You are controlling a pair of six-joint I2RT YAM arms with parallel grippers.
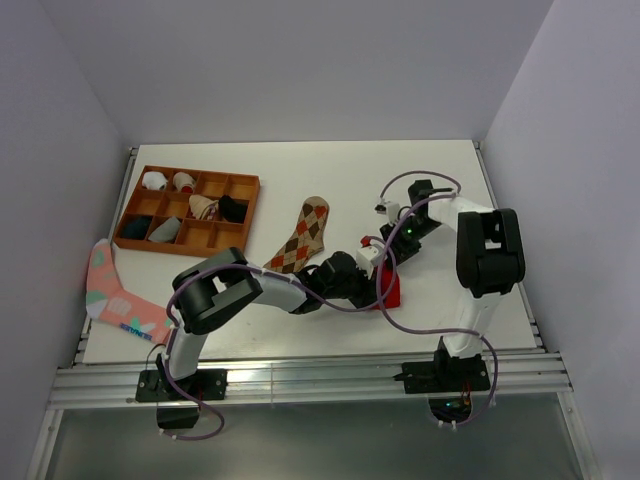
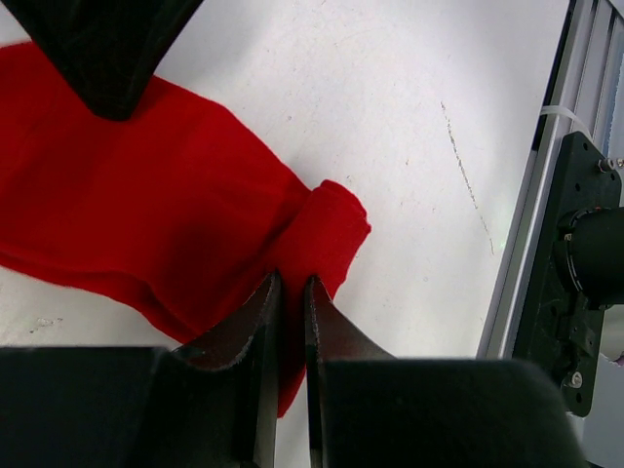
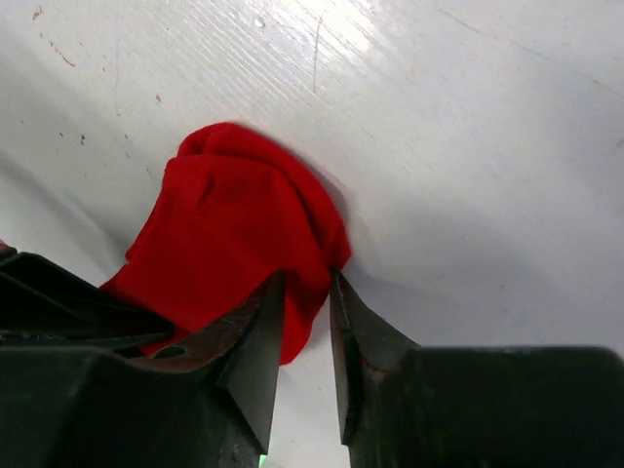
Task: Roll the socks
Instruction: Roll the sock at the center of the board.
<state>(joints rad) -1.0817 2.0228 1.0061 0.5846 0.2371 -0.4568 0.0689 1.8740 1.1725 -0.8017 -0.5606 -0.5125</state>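
Both arms met over a bright red fabric sock (image 1: 391, 293) that lay bunched on the white table (image 1: 300, 170), close to its near edge and right of the middle. The left gripper (image 1: 352, 284) reached in from the left, its jaws almost together and pinched on a rolled fold at the sock's end. The left wrist view showed that gripper (image 2: 291, 283) with red cloth (image 2: 146, 214) caught in the slim gap between its black fingers. The rest of the sock spread flat away from it.

The right gripper (image 1: 390, 266) came down from the far side onto the same sock. In the right wrist view that gripper (image 3: 307, 278) stood narrow, with the edge of the red bundle (image 3: 234, 219) between its fingertips. Whether they pressed the cloth tight could not be told.

A tan-brown argyle sock with orange and dark brown diamonds (image 1: 303, 235) lay flat near the table's middle, just left of the two grippers and apart from the red sock.

A pink sock with teal and white markings (image 1: 112, 290) lay at the left edge. A brown wooden tray with square compartments (image 1: 200, 174) sat toward the far left corner. Several of its compartments held small bundled items.
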